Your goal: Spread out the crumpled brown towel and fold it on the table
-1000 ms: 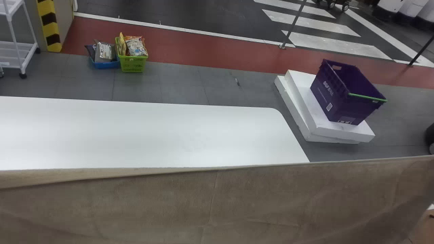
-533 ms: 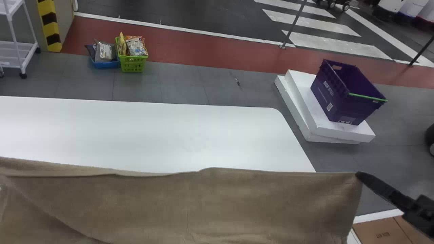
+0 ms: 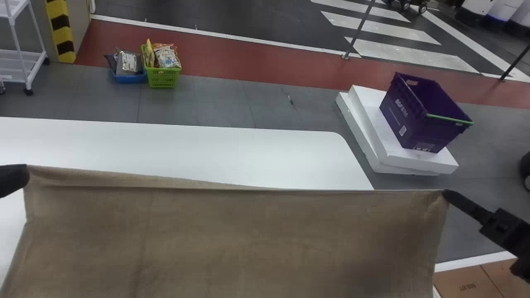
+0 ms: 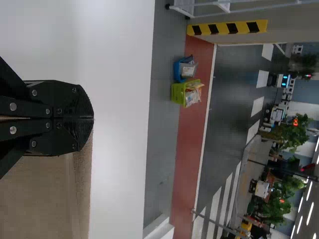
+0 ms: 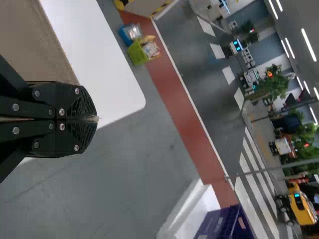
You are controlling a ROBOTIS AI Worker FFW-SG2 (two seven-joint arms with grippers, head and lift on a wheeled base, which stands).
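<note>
While the brown towel point(image 3: 232, 240) is stretched at six o'clock, one corner is clamped in the closed left tool point(image 3: 25, 174) at nine, another in the closed right tool point(image 3: 446, 194) between three and four. The white surface point(image 3: 186, 153) is seen beyond; farther off, between two and three, a purple crate point(image 3: 408, 120) is borne by stacked white slabs point(image 3: 370, 116).

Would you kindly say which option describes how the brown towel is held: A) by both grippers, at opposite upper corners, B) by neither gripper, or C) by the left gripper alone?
A: the left gripper and right gripper each grip an upper corner of the towel, its edge stretched between them.
</note>
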